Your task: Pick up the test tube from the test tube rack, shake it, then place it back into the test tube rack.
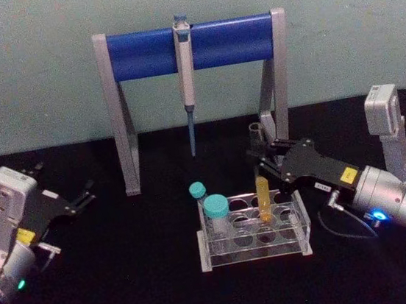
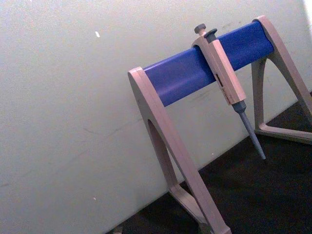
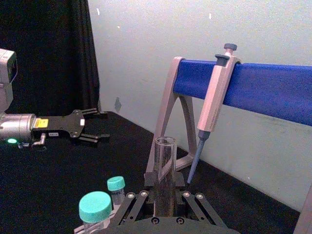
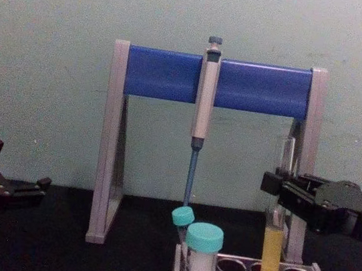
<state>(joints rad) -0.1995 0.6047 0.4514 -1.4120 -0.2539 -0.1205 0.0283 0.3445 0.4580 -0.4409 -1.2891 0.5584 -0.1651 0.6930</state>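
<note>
1. The test tube (image 1: 265, 198) is held upright at the right half of the test tube rack (image 1: 253, 256), with yellow liquid low inside it.
2. The right gripper (image 1: 261, 161) looks clamped on the bare glass above the liquid, a finger against each side.
3. Best, I'd say, to lower the tube into a hole of the rack, then let go. With no cap on, the lowering should be gentle.
4. The right arm reaches in low from the right. The left gripper (image 1: 82, 196) idles well apart on the left, fingers spread.

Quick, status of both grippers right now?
Left gripper: open, holding nothing.
Right gripper: closed on the test tube, whose bottom is not yet seated in the test tube rack.
</note>
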